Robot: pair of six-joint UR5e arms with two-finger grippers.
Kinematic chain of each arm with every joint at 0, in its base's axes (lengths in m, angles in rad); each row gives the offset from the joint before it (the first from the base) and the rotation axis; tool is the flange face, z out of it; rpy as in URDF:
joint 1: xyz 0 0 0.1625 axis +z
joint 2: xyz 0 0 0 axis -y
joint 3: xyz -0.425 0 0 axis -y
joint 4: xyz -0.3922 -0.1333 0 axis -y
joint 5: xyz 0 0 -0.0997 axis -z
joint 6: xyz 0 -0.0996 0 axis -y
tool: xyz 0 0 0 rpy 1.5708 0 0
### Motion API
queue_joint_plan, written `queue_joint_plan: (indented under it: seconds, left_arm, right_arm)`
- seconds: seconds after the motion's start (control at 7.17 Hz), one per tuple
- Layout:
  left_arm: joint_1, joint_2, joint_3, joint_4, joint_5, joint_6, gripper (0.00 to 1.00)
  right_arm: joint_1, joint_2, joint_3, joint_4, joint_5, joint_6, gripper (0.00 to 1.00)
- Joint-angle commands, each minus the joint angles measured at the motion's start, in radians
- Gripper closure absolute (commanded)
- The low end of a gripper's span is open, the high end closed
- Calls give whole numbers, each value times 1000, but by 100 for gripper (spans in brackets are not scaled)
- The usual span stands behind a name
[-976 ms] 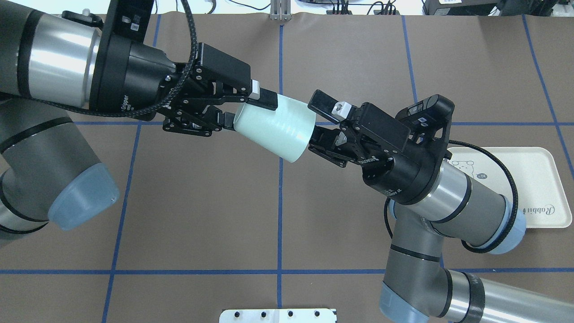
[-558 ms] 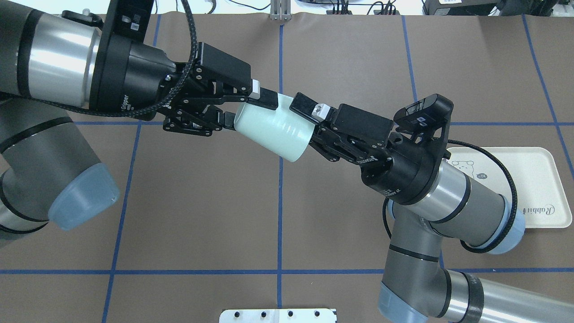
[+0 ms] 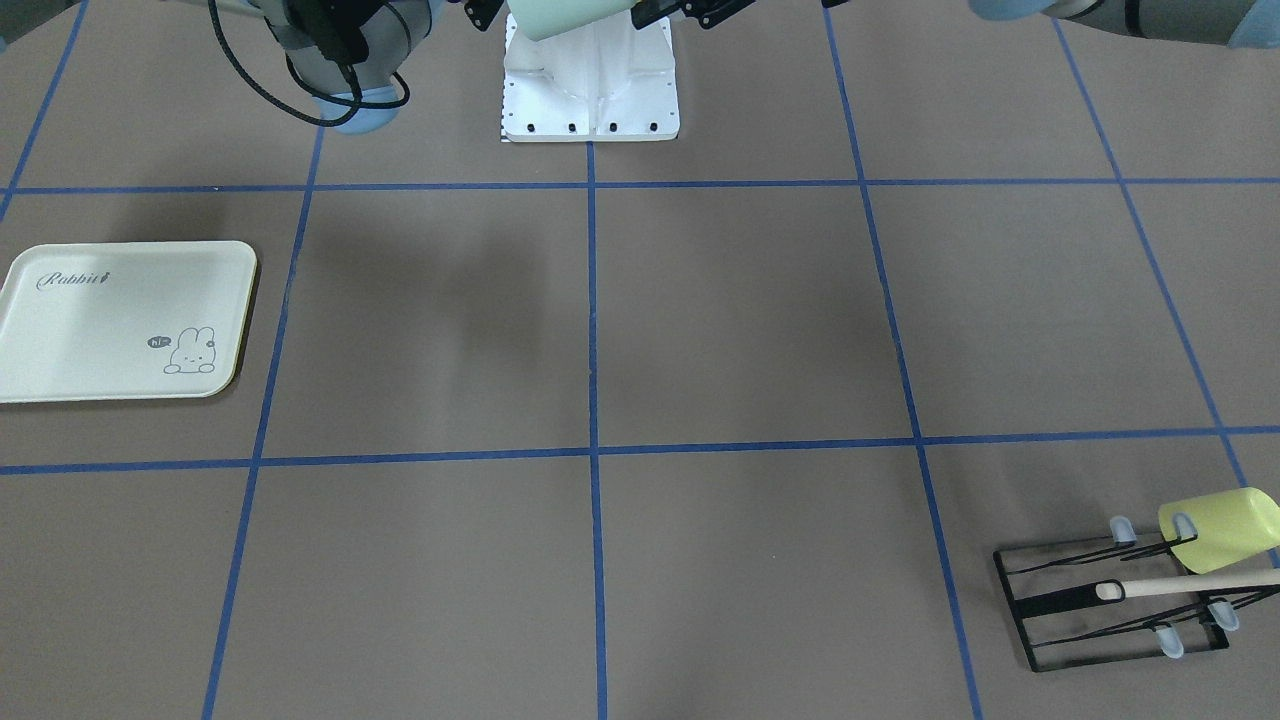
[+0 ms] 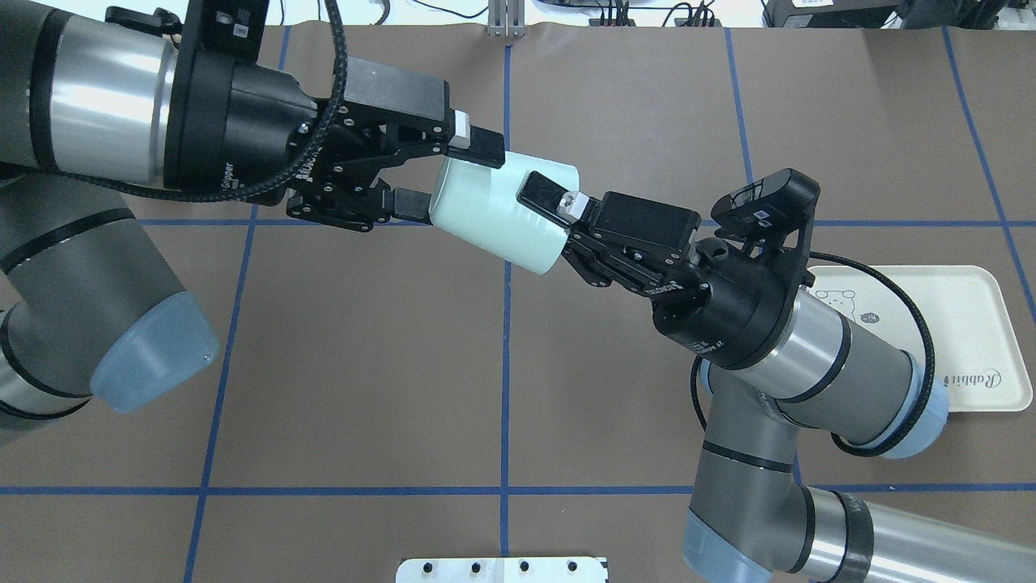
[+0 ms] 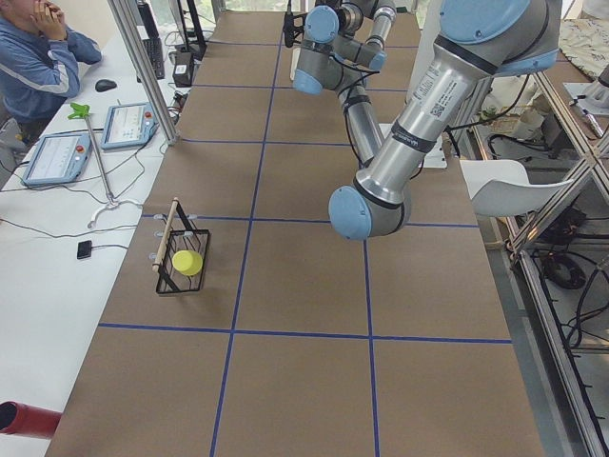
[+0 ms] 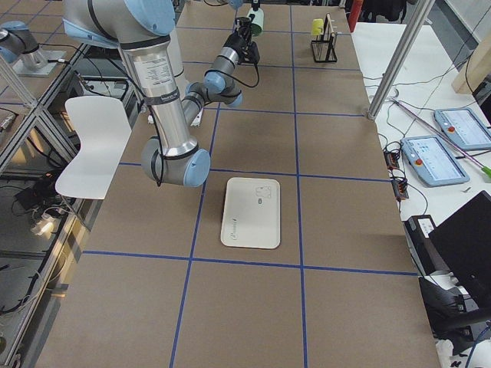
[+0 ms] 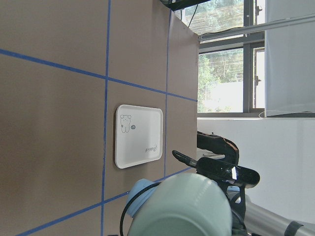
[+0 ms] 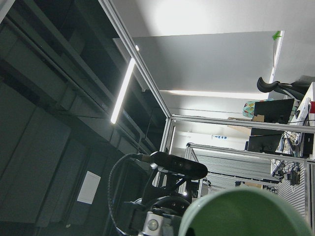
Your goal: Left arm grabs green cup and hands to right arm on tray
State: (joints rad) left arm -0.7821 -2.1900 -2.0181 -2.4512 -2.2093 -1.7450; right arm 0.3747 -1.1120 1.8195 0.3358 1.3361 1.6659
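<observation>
The pale mint-green cup (image 4: 486,212) is held in the air on its side between both arms, above the table's middle. My right gripper (image 4: 546,223) is shut on the cup's rim, with one finger (image 4: 541,193) on the outside wall. My left gripper (image 4: 453,178) stands at the cup's base with its fingers (image 4: 477,148) spread on either side; it looks open. The cup fills the bottom of the left wrist view (image 7: 182,206) and the right wrist view (image 8: 246,214). The cream tray (image 4: 971,324) lies on the table under the right arm, apart from the cup.
A black wire rack (image 3: 1110,610) with a yellow-green cup (image 3: 1215,528) and a wooden stick stands at the far left corner of the table. The white base plate (image 3: 590,80) sits between the arms. The tray (image 3: 120,320) holds nothing. A person sits beyond the table's far edge (image 5: 38,57).
My right gripper moved onto the cup's rim and shut on it. My left gripper's fingers then spread and it shifted up a little. The cup tilted slightly.
</observation>
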Motion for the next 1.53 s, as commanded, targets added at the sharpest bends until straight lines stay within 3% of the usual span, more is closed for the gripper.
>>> queue_joint_plan:
  seconds: [0.0, 0.28, 0.84, 1.39]
  left_arm:
    - [-5, 9, 2, -9, 33, 93, 0]
    - [-8, 10, 4, -8, 37, 94, 0]
    - [-8, 15, 9, -8, 58, 87, 0]
    - [-6, 29, 111, -6, 82, 139, 0]
  right_arm:
    - [3, -5, 9, 2, 0, 2, 100]
    - [22, -20, 6, -6, -2, 6, 100]
    - [169, -91, 0, -379, 40, 3, 100]
    - [419, -95, 64, -915, 424, -23, 100]
